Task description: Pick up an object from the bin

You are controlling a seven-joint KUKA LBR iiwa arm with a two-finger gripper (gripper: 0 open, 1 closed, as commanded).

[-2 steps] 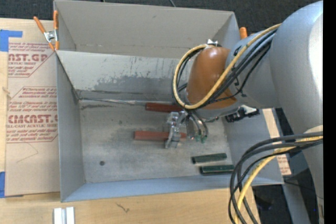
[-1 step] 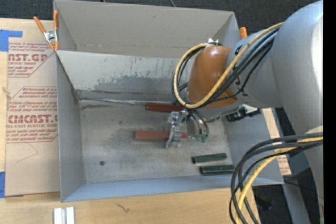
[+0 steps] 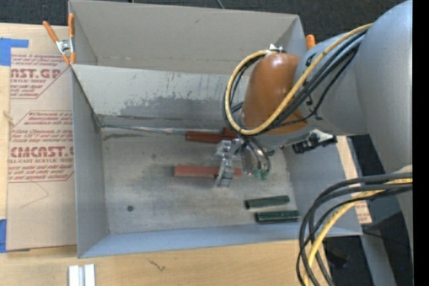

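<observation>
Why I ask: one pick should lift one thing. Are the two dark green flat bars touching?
Apart. The camera view shows grey bin floor between the upper dark green bar and the lower dark green bar.

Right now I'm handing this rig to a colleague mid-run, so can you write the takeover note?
End effector: low in the grey metal bin, at the right end of the front reddish-brown flat bar. Whether it is open or shut cannot be told.
Things: a second reddish-brown flat bar lies just behind, toward the back wall. Two dark green flat strips lie side by side at the front right.
Done: the arm is down at the front bar.
Left: nothing looks lifted yet, so confirm the grip, then raise the bar out.
</observation>
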